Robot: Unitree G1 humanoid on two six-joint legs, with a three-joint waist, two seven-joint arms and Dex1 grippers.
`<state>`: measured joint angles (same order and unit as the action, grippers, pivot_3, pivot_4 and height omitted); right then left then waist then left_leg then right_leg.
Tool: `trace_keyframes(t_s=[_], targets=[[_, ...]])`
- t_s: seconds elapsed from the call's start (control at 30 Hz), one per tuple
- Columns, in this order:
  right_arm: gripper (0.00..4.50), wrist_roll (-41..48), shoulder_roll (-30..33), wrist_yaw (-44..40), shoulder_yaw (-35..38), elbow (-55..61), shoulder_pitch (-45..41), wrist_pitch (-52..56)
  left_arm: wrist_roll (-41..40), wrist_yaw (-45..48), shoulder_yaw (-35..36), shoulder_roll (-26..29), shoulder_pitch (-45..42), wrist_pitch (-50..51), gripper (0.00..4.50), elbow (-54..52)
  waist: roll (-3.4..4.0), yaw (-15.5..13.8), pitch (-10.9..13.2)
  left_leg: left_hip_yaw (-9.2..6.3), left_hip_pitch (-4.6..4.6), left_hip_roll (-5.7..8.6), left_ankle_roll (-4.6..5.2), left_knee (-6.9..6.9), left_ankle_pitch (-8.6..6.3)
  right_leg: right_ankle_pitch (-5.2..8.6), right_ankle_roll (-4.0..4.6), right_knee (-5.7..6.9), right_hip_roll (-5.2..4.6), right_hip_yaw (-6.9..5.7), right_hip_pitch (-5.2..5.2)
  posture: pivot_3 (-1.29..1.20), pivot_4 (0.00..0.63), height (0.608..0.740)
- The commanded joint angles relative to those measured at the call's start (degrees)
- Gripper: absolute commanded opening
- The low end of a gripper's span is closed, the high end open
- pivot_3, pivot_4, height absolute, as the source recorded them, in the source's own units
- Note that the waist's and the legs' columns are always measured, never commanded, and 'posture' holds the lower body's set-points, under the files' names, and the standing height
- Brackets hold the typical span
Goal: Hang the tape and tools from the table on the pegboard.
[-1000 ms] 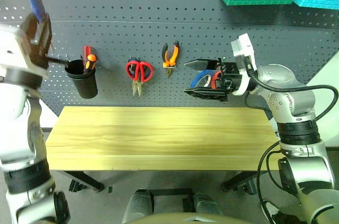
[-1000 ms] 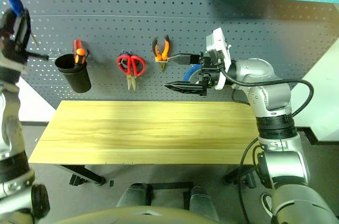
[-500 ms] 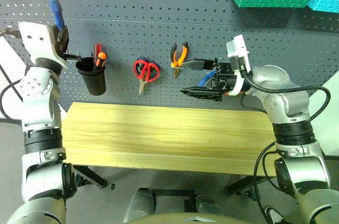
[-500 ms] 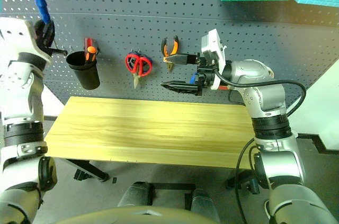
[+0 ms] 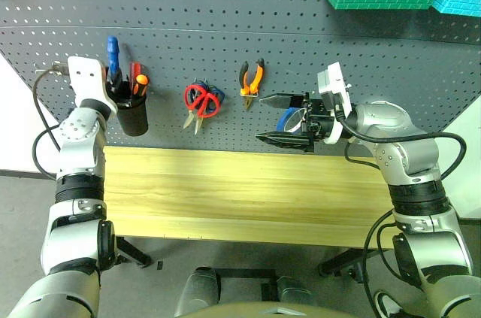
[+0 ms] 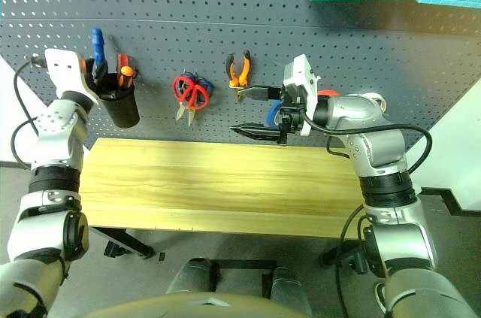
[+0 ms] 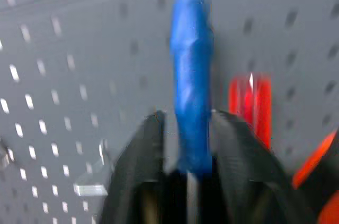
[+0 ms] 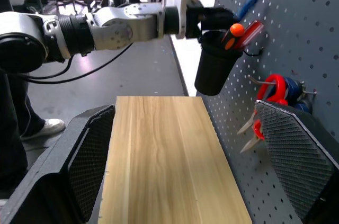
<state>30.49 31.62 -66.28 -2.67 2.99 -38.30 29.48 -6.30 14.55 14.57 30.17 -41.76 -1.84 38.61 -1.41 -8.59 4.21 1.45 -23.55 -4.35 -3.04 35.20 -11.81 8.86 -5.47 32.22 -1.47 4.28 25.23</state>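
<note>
The left gripper (image 5: 113,81) is clasping the small blue-handled screwdriver (image 5: 112,50) tip-down inside the black plastic cup (image 5: 132,116) on the dark grey perforated pegboard (image 5: 225,17), presumably to store it upright. The right gripper (image 5: 284,120) is hovering wide, empty, above the bare yellowish wood-grain surface (image 5: 240,194).

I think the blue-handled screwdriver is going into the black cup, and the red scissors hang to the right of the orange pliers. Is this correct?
Only the order is wrong. The red scissors hang to the left of the orange pliers, between them and the black cup. The left eye view shows it. The blue-handled screwdriver is indeed at the cup, at the left hand.
</note>
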Motion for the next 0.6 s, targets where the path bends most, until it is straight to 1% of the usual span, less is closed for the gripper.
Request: trace_keyframes(t_s=[0.03,0.13,0.23,0.3,0.37,0.4,0.5,0.6], targets=[[4.5,0.9,1.4,0.4,1.8,3.2,0.3,-0.2,-0.3,1.7,-0.7,0.0,-0.4,-1.7,2.71,-3.4,0.0,0.0,0.0,0.0,-0.01,0.0,0.0,0.0,0.0,0.0,0.0,0.0,0.0,0.0,0.01,0.2,0.067,0.74],[4.5,2.7,2.1,1.3,3.2,4.4,0.8,1.7,-2.7,3.2,-0.1,-0.4,2.6,1.0,3.68,-12.6,0.0,0.0,0.0,0.01,-0.03,-0.01,0.0,0.0,0.0,0.04,0.01,0.0,-0.02,0.0,0.02,0.19,0.074,0.74],[4.5,3.6,2.9,2.1,4.1,5.9,1.9,2.9,-5.6,5.3,1.2,0.4,8.2,3.4,3.68,-24.8,0.0,0.2,0.0,0.05,-0.1,-0.02,0.0,0.02,0.0,0.07,0.0,0.0,-0.06,0.0,0.08,0.17,0.079,0.74],[4.5,4.3,3.7,2.2,4.5,7.0,2.9,3.7,-9.4,6.3,3.2,0.6,12.4,6.3,3.68,-32.7,0.02,0.3,0.0,0.1,-0.1,-0.06,0.0,0.01,-0.01,0.09,0.03,0.01,-0.06,0.02,0.09,0.16,0.082,0.74],[4.5,4.9,4.7,2.0,4.8,7.8,4.1,4.4,-16.4,12.4,5.5,0.4,16.7,5.9,3.68,-38.0,0.03,0.7,0.1,0.12,-0.1,-0.1,0.0,0.0,-0.01,0.11,0.06,0.02,-0.06,0.03,0.13,0.16,0.087,0.74],[4.5,5.3,5.2,1.8,5.1,8.2,4.8,4.8,-18.3,15.2,6.1,1.5,19.7,7.0,3.68,-40.4,0.04,1.2,0.1,0.12,-0.09,-0.14,0.0,0.0,-0.01,0.12,0.08,0.03,-0.04,0.02,0.13,0.16,0.089,0.74],[4.5,5.6,6.4,1.1,5.0,8.6,6.6,5.2,-21.8,21.3,8.0,4.7,27.7,9.7,3.68,-44.4,0.12,2.6,0.2,0.12,-0.03,-0.18,0.0,0.01,-0.01,0.14,0.11,0.05,-0.04,0.01,0.12,0.15,0.094,0.74],[4.5,5.4,6.8,0.4,4.5,7.9,8.2,4.8,-22.6,29.0,8.2,7.1,34.7,7.0,3.68,-45.1,0.16,3.9,0.2,0.13,0.0,-0.19,0.01,0.02,-0.01,0.28,-0.1,0.04,-0.07,0.0,0.13,0.15,0.098,0.74]])
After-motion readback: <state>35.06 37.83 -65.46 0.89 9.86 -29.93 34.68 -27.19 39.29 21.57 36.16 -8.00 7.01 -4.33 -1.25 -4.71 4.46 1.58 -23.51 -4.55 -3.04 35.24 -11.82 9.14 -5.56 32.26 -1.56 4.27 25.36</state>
